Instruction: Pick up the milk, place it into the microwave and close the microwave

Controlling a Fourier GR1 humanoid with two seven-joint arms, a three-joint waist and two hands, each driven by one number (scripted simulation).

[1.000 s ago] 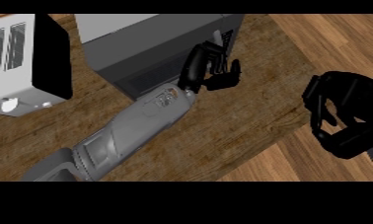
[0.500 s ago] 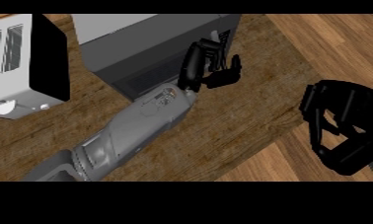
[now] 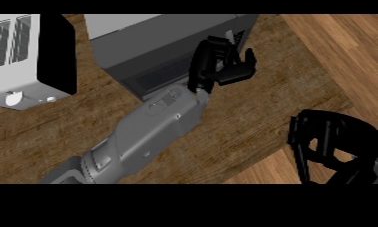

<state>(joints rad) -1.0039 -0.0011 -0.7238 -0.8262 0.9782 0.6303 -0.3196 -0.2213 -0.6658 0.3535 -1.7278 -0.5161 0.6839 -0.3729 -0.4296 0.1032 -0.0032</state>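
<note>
A white toaster (image 3: pixel 33 61) with a black side panel stands at the left edge of the view, on a dark wood-grained counter (image 3: pixel 244 106); two slots show in its top face and a small knob on its lower front. The counter's edge runs on a diagonal from the upper right toward the lower middle. Beyond that edge lies a lighter wooden floor (image 3: pixel 343 46), its planks running on a slant.

A smooth grey forearm (image 3: pixel 140 136) with small screws and a ribbed cuff ends in a glossy black left hand (image 3: pixel 214 66); at lower right, the black right hand (image 3: pixel 328 146) looks similarly jointed.
</note>
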